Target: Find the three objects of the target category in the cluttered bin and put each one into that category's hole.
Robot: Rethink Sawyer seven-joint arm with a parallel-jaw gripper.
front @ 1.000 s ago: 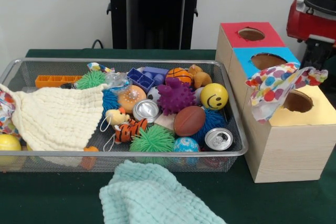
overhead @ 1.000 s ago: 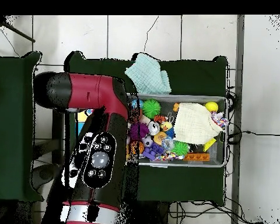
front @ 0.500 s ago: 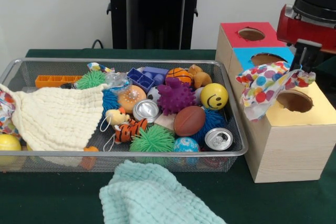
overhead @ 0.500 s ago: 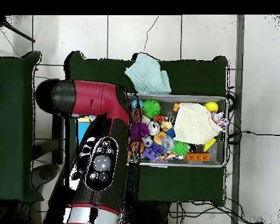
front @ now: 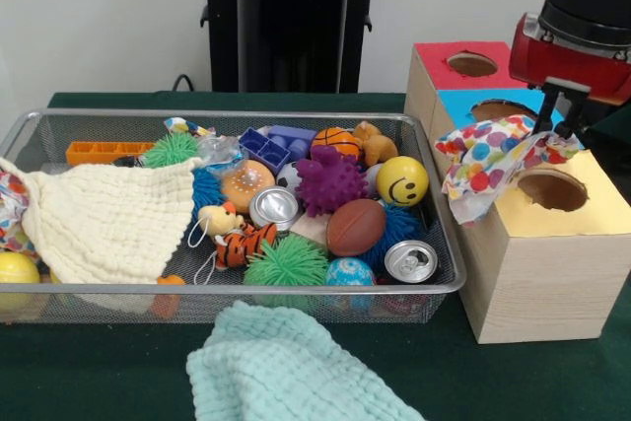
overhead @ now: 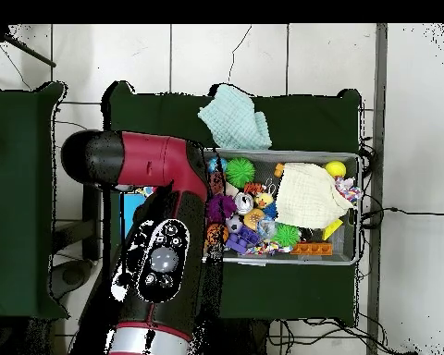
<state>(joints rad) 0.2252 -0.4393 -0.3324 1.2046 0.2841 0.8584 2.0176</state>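
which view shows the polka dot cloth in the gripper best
The front view: the polka dot cloth hangs from the gripper over the box's yellow-topped hole, fully visible. In the overhead view the arm covers it entirely.

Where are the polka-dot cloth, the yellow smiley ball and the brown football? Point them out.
polka-dot cloth (front: 490, 160), front view, middle of the hanging fabric.
yellow smiley ball (front: 402, 181), front view, on its printed face.
brown football (front: 356, 227), front view, centre of its upper side.
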